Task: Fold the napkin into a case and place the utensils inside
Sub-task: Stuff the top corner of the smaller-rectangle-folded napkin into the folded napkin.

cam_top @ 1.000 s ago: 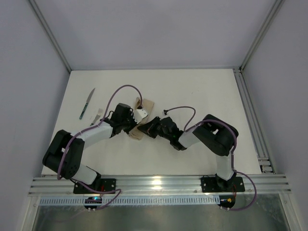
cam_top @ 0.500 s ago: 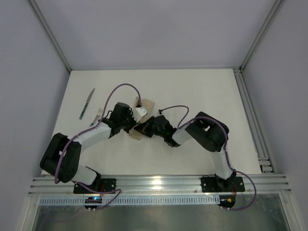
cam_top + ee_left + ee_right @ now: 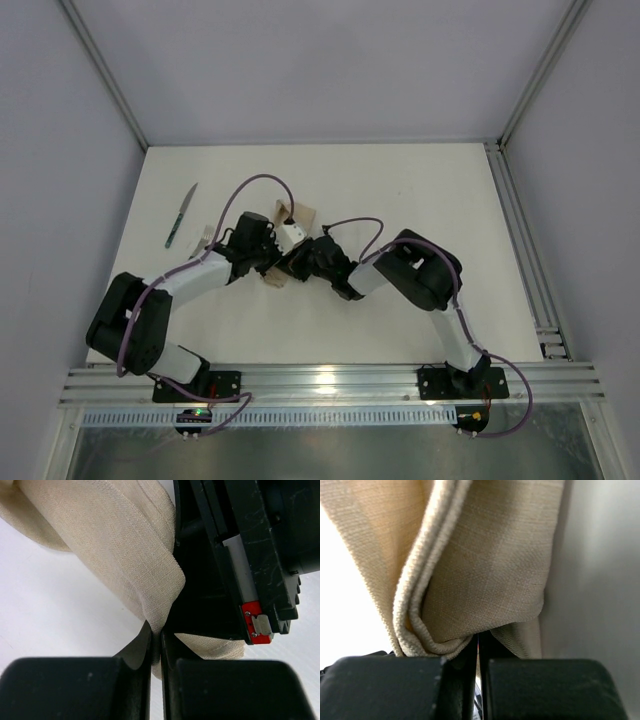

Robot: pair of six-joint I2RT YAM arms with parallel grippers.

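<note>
The beige napkin [image 3: 303, 213] is bunched up at mid-table between my two grippers, with only its ends showing from above. My left gripper [image 3: 274, 257] is shut on a hanging fold of the napkin [image 3: 130, 555], and the cloth runs down into the closed jaws of the left gripper [image 3: 156, 639]. My right gripper [image 3: 299, 262] presses in from the right, its jaws shut on the napkin [image 3: 485, 570] where the hemmed edge curls over the fingertips of the right gripper [image 3: 479, 644]. The knife [image 3: 181, 216] and the fork [image 3: 206, 236] lie to the left, the fork partly hidden by the left arm.
The right gripper's black body [image 3: 250, 555] sits close against the left gripper. An aluminium rail [image 3: 520, 240] runs along the table's right edge. White table surface [image 3: 400, 190] lies behind and to the right of the arms.
The right arm has pushed left toward the left gripper and its jaws have closed. The napkin is now more bunched, with less of it showing from above.
</note>
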